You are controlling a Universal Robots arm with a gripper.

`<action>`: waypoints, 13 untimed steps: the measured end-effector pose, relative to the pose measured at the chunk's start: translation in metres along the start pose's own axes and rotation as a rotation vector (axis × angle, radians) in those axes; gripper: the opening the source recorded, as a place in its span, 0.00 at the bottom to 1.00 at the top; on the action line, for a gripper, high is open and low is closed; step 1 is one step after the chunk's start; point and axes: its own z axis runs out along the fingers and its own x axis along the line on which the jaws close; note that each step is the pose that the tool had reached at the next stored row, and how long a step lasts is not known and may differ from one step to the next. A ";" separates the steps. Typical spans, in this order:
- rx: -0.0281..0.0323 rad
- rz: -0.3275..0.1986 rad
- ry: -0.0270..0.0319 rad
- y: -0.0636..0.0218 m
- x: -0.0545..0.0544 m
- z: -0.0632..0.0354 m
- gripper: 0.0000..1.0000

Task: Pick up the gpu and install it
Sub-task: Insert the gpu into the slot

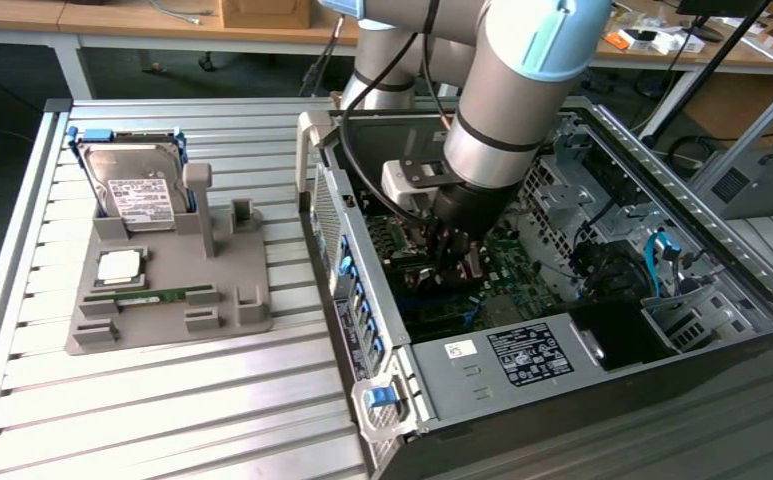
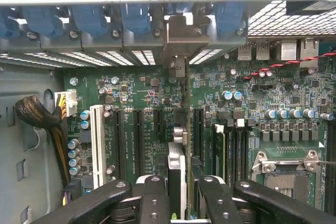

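Down inside the open computer case [image 1: 546, 300], the gripper [image 2: 181, 192] is clamped on the gpu [image 2: 178, 145], its two fingers [image 2: 153, 198] pressing the card from either flat face. In the wrist view the gpu stands on edge directly beneath the gripper, between it and the motherboard [image 2: 152, 103], and shows as a thin strip. Its long axis runs parallel to the expansion slots [image 2: 137, 140], straight from the gripper toward the rear wall of the case, and its silver bracket [image 2: 185, 38] points at the row of blue latches [image 2: 134, 19] there, seemingly lined up with one opening. Whether the card's lower edge already sits in a slot I cannot tell. In the exterior view the arm reaches steeply down into the case, while the hard drive [image 1: 139, 190] rests on the grey fixture [image 1: 173, 290] well apart, toward the exterior view's left
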 end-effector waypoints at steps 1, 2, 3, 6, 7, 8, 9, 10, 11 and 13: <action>0.0000 0.000 -0.0003 0.0000 0.000 0.0004 0.27; 0.0000 -0.001 -0.0005 0.0000 0.000 0.0008 0.27; -0.0001 -0.001 -0.0004 0.0001 0.000 0.0011 0.27; -0.0005 -0.001 0.0000 0.0001 0.000 0.0031 0.27; -0.0005 -0.001 -0.0001 0.0001 0.000 0.0038 0.27; -0.0003 -0.002 -0.0005 0.0000 0.000 0.0044 0.27; -0.0003 -0.002 -0.0007 0.0000 0.000 0.0046 0.27; -0.0002 -0.002 -0.0008 0.0000 0.000 0.0046 0.27; 0.0001 -0.002 -0.0010 0.0002 0.000 0.0046 0.27; 0.0017 -0.002 -0.0016 0.0006 0.000 0.0037 0.27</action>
